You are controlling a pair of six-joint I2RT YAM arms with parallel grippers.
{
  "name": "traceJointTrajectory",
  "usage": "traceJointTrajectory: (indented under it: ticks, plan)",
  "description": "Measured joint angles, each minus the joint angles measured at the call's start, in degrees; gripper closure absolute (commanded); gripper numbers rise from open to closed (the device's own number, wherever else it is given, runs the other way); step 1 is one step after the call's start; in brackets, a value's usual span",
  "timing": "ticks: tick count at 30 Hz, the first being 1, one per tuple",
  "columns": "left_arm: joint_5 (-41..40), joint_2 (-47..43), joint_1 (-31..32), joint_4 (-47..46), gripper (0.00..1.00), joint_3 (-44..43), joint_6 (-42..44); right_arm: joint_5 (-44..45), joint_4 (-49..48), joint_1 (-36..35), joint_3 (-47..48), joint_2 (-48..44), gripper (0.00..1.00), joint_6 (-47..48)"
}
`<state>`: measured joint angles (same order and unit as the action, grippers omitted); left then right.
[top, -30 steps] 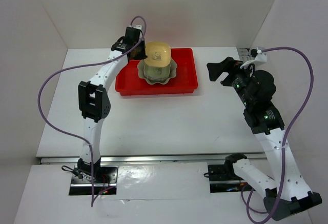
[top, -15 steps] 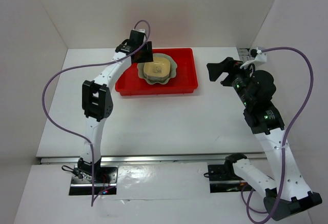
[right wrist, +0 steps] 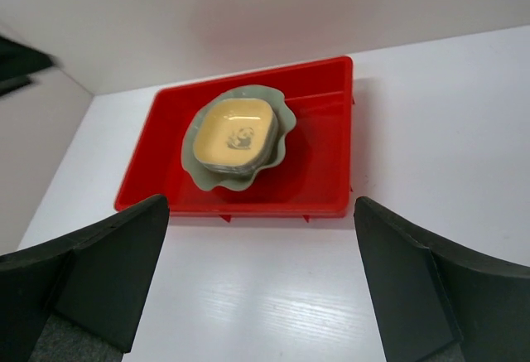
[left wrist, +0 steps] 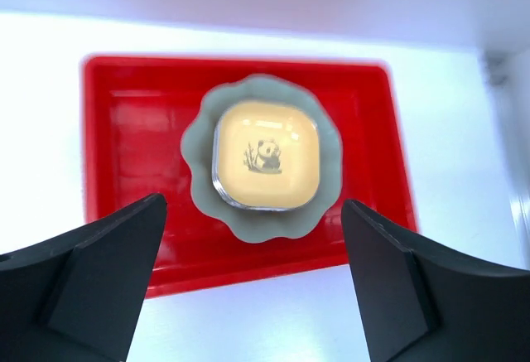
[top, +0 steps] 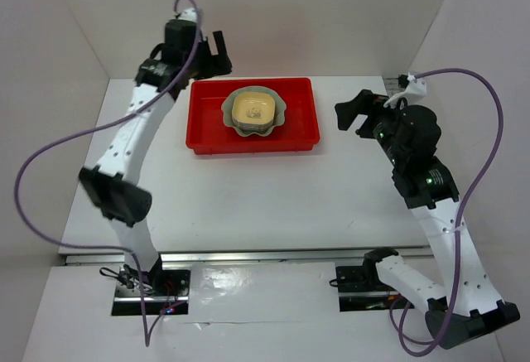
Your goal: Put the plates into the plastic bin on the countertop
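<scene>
- The left fingers [left wrist: 91, 279] are spread wide apart and hold nothing.
- Between them, far below, the wrist camera looks straight down at the plates.
- In the top view the left fingers [top: 217, 50] are up high by the back left corner of the red bin [top: 207, 134], close to the back wall [top: 273, 14].
- The right fingers [right wrist: 99, 271] are also spread wide and hold nothing.
- They sit to the right of the bin, well apart from it, and point toward it.
- The top plate is a small yellow dish [left wrist: 267, 156] with rounded corners and a little panda picture in the middle.
- Thin edges show under the yellow dish, like more small dishes in a pile. I cannot tell their colours.
- The pile sits inside a big pale-green dish [left wrist: 265, 225] with a wavy rim.
- The big dish lies flat in the red bin, near the middle and a bit toward the back.
- The bin rests on the white desk [top: 273, 196], close to the back wall.
- The left arm [top: 124, 138] stretches up along the left side of the desk.
- The right arm [top: 426, 180] stands bent on the right side.
- A purple cable [top: 489, 130] loops from each arm.
</scene>
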<state>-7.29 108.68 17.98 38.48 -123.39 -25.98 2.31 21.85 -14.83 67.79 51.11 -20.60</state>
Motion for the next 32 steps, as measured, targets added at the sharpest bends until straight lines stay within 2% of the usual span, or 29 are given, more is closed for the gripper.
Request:
traceJointTrajectory:
  ticks: [3,8,12,16,18,22,32]
  plan:
    - [-1.7,-12.8,-1.3,1.1,0.0,6.8,-1.3,0.9,2.4,-0.3,0.7,0.9,0.0,1.6]
    - [-5.1,-36.3,-3.8,3.0,0.0,24.5,-1.4,3.0,4.7,-0.9,0.2,-1.4,0.0,4.1]
    - [-5.8,-52.8,-1.9,5.5,0.0,38.0,-1.3,3.7,4.8,-1.5,0.0,-6.1,0.0,5.1]
    - [-5.0,-65.6,-0.2,6.8,0.0,49.8,-2.9,4.1,4.8,-1.5,-0.4,-10.4,0.0,5.1]
    - [-3.1,-70.0,-0.2,6.8,0.0,55.3,-4.4,4.4,4.8,-1.5,-0.8,-12.4,0.0,5.1]
    - [0.0,-73.0,-0.1,7.8,0.0,61.3,-6.1,4.8,5.1,-1.5,-1.4,-15.7,0.0,5.1]
    - [-1.2,-76.4,0.0,8.3,0.0,56.6,-5.9,8.1,7.3,-1.6,-1.4,-17.9,0.0,5.5]
